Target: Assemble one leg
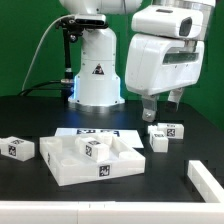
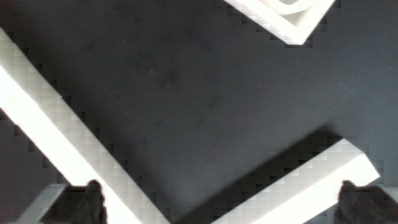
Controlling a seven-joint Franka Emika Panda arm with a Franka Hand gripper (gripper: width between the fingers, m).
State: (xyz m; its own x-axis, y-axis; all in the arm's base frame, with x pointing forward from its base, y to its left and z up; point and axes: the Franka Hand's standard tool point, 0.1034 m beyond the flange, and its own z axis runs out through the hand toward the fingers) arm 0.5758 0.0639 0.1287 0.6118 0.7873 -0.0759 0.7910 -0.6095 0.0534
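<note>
In the exterior view my gripper (image 1: 160, 105) hangs open and empty above the table on the exterior view's right. Just below it lie two small white tagged legs, one (image 1: 165, 128) behind the other (image 1: 158, 142). Another leg (image 1: 17, 148) lies at the far left. A further tagged peg (image 1: 95, 148) rests on the wide white panel (image 1: 70, 168). In the wrist view my fingertips (image 2: 80, 205) stand wide apart with parts of two white bars and dark table between them. A tagged white piece (image 2: 285, 15) shows at the frame edge; I cannot tell which part it is.
The robot base (image 1: 98, 75) stands at the back centre. The marker board (image 1: 95, 132) lies behind the panel. A white block (image 1: 205, 180) sits at the front right. Two white bars (image 2: 45, 125) (image 2: 329, 165) cross the wrist view diagonally.
</note>
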